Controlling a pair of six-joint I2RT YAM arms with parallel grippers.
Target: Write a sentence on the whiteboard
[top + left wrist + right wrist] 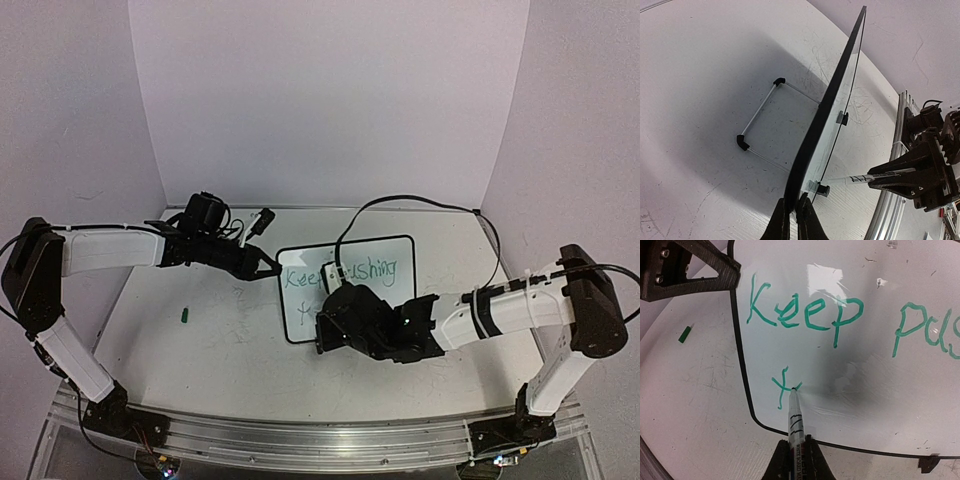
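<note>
1. Your left gripper [272, 268] pinches the left edge of the whiteboard [300, 312], so that side is closed to you.
2. Your right gripper [796, 460], with the marker [795, 420], hangs over the board's lower left corner, and its wrist blocks the near edge.
3. A black cable [410, 198] arcs above the board's far edge and right side.
4. Behind the tilted board, the wire stand [742, 143] lies low on the table [200, 350].
5. A green cap [185, 315] lies left of the board, well apart, with open table around it.
6. The board's upper right part is uncovered, and the table right of it is open up to the right arm.
</note>
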